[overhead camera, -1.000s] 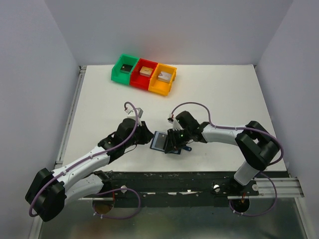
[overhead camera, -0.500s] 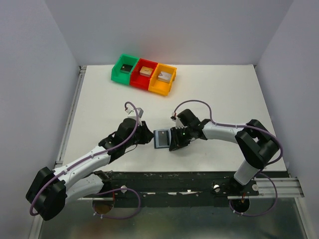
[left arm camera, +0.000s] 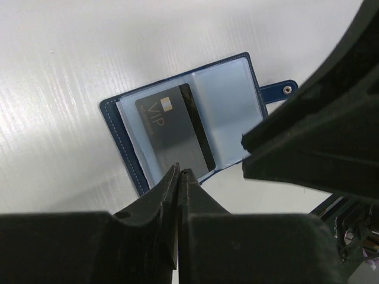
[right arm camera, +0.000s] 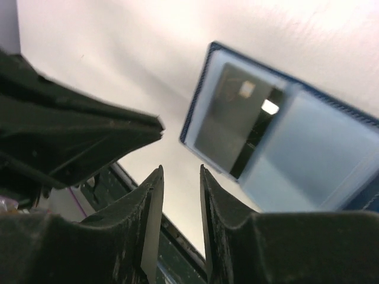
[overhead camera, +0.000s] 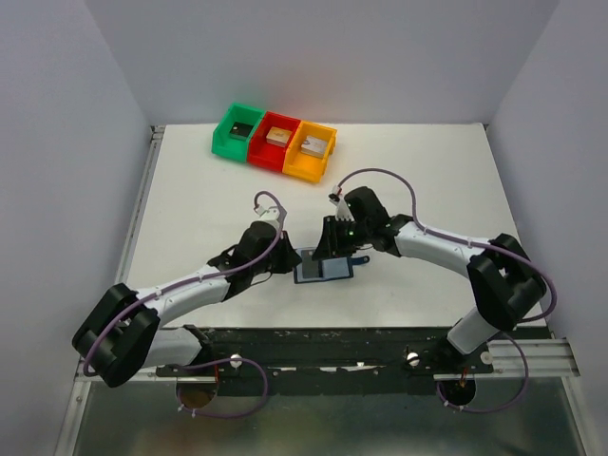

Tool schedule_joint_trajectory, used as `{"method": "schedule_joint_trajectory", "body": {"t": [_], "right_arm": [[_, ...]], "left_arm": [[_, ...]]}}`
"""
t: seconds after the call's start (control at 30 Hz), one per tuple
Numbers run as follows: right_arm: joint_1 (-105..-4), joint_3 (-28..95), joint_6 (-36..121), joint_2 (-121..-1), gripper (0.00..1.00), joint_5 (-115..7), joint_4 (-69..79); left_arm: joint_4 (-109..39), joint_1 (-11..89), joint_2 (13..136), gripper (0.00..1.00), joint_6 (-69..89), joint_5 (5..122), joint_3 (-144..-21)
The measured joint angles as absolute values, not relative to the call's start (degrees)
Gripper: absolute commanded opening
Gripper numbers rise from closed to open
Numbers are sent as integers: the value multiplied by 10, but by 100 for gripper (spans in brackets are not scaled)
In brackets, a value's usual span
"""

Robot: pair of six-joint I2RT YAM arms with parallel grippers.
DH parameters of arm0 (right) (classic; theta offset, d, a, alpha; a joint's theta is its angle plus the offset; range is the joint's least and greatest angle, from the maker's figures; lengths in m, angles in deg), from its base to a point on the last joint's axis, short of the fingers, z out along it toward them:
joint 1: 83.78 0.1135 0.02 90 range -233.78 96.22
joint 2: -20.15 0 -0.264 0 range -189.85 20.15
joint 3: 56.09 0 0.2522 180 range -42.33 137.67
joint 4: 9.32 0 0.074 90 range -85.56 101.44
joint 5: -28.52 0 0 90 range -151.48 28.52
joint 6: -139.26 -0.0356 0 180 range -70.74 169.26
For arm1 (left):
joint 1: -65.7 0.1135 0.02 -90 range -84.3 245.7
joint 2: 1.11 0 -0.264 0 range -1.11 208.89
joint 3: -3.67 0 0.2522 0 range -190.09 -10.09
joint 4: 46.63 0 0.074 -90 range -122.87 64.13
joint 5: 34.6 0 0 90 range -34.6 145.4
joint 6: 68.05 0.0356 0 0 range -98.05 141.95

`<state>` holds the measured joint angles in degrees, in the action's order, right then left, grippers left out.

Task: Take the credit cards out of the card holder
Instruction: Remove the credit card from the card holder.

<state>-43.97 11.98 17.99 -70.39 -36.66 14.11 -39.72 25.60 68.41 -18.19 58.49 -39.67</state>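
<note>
The navy card holder (overhead camera: 324,270) lies open on the table near the front edge, its snap strap pointing right. In the left wrist view the card holder (left arm camera: 228,112) shows pale blue sleeve pages, and a black card (left arm camera: 172,133) marked VIP sits in the left sleeve. The other cards are hidden. My left gripper (overhead camera: 290,263) is shut and empty, its tip (left arm camera: 179,172) just at the holder's near edge. My right gripper (overhead camera: 332,247) hovers over the holder's far edge, fingers slightly apart and empty (right arm camera: 180,173). In the right wrist view the holder (right arm camera: 320,154) and the black card (right arm camera: 231,118) show beyond the fingers.
Green (overhead camera: 237,130), red (overhead camera: 275,142) and orange (overhead camera: 312,152) bins stand in a row at the back, each with a small block inside. The black front rail (overhead camera: 361,337) runs just below the holder. The two grippers are close together over the holder.
The holder, under my right gripper a second ago, still lies open flat on the table. My right gripper has let go and drawn back; my left gripper has closed beside the holder.
</note>
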Motion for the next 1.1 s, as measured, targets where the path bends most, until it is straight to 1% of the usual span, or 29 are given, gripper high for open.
{"method": "schedule_joint_trajectory", "body": {"t": [0.17,0.3,0.57,1.1], "right_arm": [[-473,119,145,-755,43,-358,112],[-476,119,136,-769,45,-349,96],[-476,119,131,-791,45,-343,79],[-484,106,131,-816,45,-343,70]], "left_arm": [[-406,256,718,11,-184,591,-405],[-417,256,734,10,-185,591,-406],[-419,256,770,5,-191,591,-416],[-401,256,809,4,-205,588,-426]]}}
